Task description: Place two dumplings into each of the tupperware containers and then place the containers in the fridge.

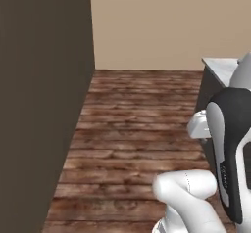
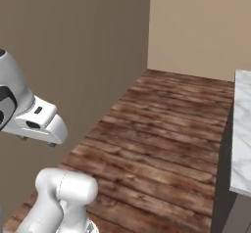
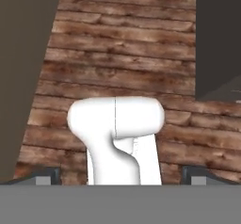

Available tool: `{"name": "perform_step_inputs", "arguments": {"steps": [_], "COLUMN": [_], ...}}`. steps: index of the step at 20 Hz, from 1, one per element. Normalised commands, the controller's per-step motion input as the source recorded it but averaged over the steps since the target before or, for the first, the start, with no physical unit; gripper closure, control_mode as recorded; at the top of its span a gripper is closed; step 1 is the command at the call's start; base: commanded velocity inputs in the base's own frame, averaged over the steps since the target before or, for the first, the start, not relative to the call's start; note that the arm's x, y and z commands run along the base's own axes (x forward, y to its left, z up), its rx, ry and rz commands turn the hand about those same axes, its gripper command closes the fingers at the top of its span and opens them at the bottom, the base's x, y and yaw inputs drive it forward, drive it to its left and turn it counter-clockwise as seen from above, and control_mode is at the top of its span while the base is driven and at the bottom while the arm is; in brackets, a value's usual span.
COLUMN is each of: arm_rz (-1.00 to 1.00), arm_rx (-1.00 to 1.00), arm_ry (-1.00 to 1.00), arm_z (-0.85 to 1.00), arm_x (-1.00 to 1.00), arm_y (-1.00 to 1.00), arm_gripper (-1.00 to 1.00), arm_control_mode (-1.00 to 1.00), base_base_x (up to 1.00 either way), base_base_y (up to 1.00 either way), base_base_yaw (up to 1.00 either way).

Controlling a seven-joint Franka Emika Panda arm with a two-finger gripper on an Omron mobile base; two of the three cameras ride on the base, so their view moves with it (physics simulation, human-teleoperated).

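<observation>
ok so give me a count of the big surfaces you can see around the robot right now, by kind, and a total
Dark brown wall or cabinet side: 1
Beige wall: 1
Wooden plank floor: 1
Marble countertop: 1
Total: 4

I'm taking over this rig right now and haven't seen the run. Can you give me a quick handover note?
End effector: open, holding nothing, pointed down at the wooden floor.
Surroundings: a dark brown wall on the left, a marble counter at the right edge, a beige wall ahead.
Job's things: no dumplings, containers or fridge can be located from these views.
Done: nothing can be confirmed.
Left: find the dumplings and containers, load two per container, then put both in the fridge.
</observation>
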Motion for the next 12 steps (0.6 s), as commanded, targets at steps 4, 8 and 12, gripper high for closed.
{"name": "perform_step_inputs", "arguments": {"steps": [4, 8, 12], "arm_rz": [0.00, 0.00, 0.00], "arm_rx": [0.00, 0.00, 0.00], "arm_ry": [0.00, 0.00, 0.00], "arm_z": [0.00, 0.00, 0.00], "arm_x": [0.00, 0.00, 0.00], "arm_y": [0.00, 0.00, 0.00], "arm_gripper": [-1.00, -1.00, -1.00], "arm_control_mode": [1.00, 1.00, 1.00], "base_base_x": [1.00, 1.00, 1.00], "base_base_y": [0.19, 0.16, 0.17], "base_base_yaw": [-0.23, -0.20, -0.17]}}
